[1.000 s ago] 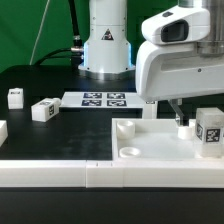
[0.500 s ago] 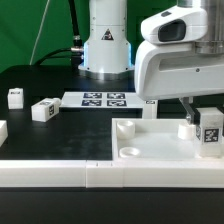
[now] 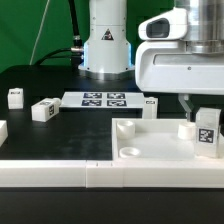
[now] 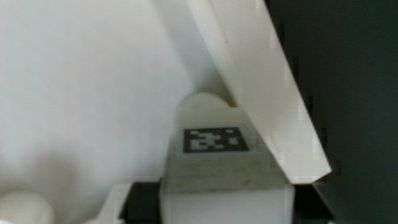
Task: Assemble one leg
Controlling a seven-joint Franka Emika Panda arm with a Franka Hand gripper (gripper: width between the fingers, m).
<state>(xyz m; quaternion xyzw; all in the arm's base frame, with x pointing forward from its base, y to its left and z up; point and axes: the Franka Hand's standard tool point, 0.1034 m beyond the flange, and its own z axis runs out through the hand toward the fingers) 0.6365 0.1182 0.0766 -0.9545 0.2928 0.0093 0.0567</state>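
My gripper [image 3: 197, 110] hangs over the exterior view's right end of the large white tray-like panel [image 3: 155, 138]. It is shut on a white leg [image 3: 207, 130] whose marker tag faces the camera. The leg stands upright at the panel's right corner. I cannot tell whether its base touches the panel. In the wrist view the leg [image 4: 217, 150] sits between the two dark fingers [image 4: 150, 200] of my gripper [image 4: 228, 205], tag showing, with the panel's raised rim [image 4: 267, 90] running beside it.
Three more legs lie on the black table: two on the exterior view's left [image 3: 16, 97] [image 3: 44, 110] and one behind the panel [image 3: 150, 105]. The marker board [image 3: 104, 98] lies in front of the robot base [image 3: 106, 45]. A round corner socket [image 3: 130, 152] shows in the panel.
The arm has risen slightly and shifted toward the exterior view's left. The leg in the gripper has stayed at about the same height.
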